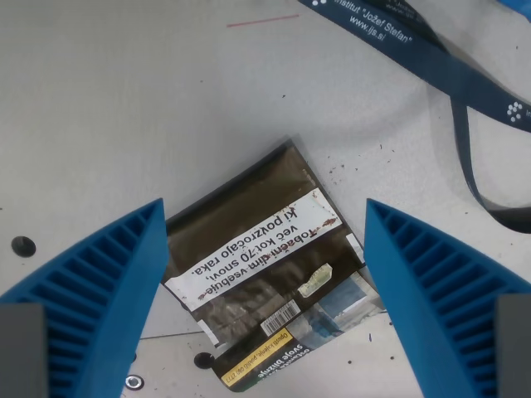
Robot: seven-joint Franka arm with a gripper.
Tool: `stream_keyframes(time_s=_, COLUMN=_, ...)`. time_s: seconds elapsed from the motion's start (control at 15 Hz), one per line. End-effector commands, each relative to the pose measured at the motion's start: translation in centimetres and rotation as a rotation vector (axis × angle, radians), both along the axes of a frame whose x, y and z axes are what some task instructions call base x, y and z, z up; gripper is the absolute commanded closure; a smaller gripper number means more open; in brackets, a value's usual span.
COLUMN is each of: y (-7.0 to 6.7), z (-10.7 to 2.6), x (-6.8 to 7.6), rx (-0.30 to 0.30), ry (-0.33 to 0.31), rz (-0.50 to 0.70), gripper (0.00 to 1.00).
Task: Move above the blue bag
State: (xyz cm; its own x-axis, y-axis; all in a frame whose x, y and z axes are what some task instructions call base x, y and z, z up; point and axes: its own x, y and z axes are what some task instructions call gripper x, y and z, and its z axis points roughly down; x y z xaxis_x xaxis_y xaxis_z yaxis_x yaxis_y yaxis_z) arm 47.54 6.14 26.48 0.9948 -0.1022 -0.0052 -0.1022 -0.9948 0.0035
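Observation:
A flat pouch (265, 274) lies on the grey table, dark brown with a white warning label, a yellow strip and a blue patch at its lower end. It sits tilted between my two blue ribbed fingers, one at the wrist view's left (99, 290) and one at the right (440, 290). My gripper (265, 249) is open and empty, above the pouch, with the jaws wide apart on either side of it. The pouch's lower edge is just inside the frame.
A dark blue lanyard (431, 62) with white lettering runs across the top right and loops down the right side. Small holes (23, 245) and a bolt (133, 381) show in the table at the lower left.

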Motion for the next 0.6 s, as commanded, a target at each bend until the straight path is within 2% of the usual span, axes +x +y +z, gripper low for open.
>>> stream_keyframes(time_s=0.07, y=0.0, z=0.11, x=0.01, rx=0.0, ry=-0.003, rz=-0.001, gripper=0.0)
stream_keyframes(time_s=0.6, y=-0.29, z=-0.05, x=0.16, rx=-0.001, ry=-0.005, rz=-0.032, gripper=0.0)
